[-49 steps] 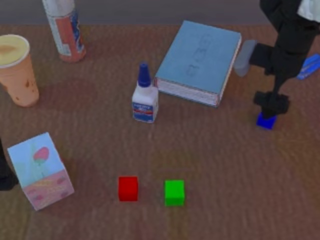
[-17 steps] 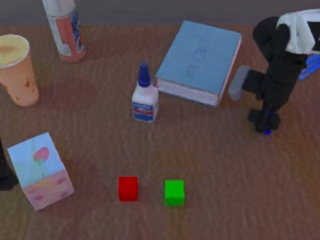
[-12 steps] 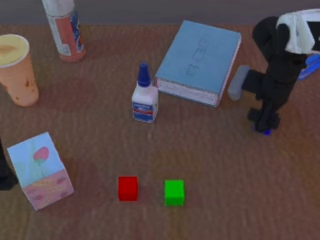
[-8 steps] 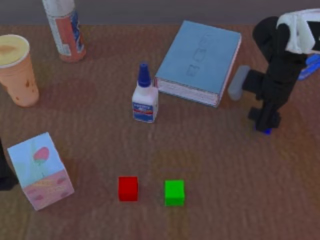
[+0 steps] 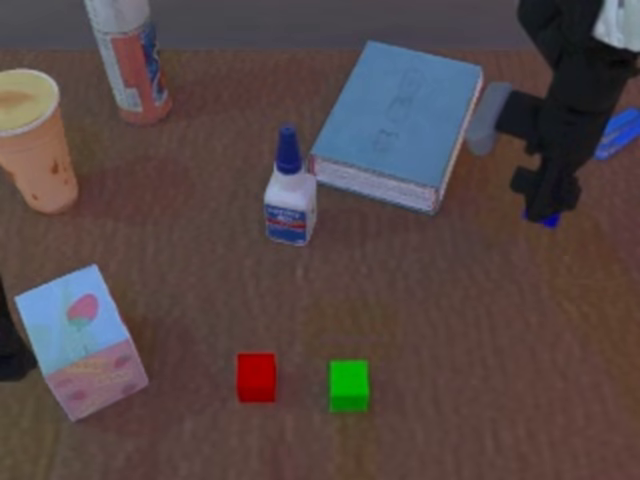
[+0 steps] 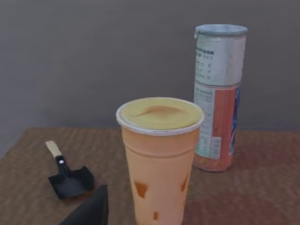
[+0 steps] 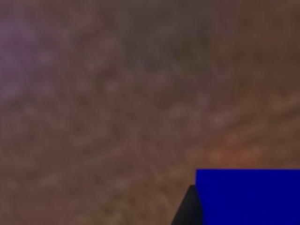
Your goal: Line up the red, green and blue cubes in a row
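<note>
Right gripper [image 5: 545, 203] clamped on blue cube [image 5: 546, 217], off the table, far from the row.

Risk as judged: only a sliver of blue showed under the fingers from above, so a shallow pinch could let the cube slip or twist on the carry, dropping it near the blue book [image 5: 400, 120] beside the gripper. In the right wrist view the cube [image 7: 248, 197] sat right against a dark fingertip [image 7: 190, 208]. Red cube [image 5: 256, 377] and green cube [image 5: 349, 385] lay side by side well away from the gripper, across the table; the open slot was past the green. Left arm parked at the table's left edge; its fingers could not be made out.
</note>
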You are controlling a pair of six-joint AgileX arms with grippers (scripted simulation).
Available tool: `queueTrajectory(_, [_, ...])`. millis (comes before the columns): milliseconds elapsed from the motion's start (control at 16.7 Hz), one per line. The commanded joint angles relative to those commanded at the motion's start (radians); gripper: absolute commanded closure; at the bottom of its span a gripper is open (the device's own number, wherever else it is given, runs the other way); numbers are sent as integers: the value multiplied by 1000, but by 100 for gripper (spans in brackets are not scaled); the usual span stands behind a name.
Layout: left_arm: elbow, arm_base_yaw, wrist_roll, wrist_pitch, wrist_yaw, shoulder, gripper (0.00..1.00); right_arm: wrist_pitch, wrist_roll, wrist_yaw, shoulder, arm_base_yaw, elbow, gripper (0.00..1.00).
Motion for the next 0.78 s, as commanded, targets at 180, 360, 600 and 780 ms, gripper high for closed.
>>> queueTrajectory(180, [0,0,0,0,0,0,0,-7,0,0,-3,1,5,100])
queueTrajectory(360, [0,0,0,0,0,0,0,1,1,0,-14,11,-13,100])
queueTrajectory(600, [0,0,0,0,0,0,0,36,-2,-1,-126,137,-150,100])
queueTrajectory(780, [0,0,0,0,0,0,0,68,-2,-3,-239,269,-315,100])
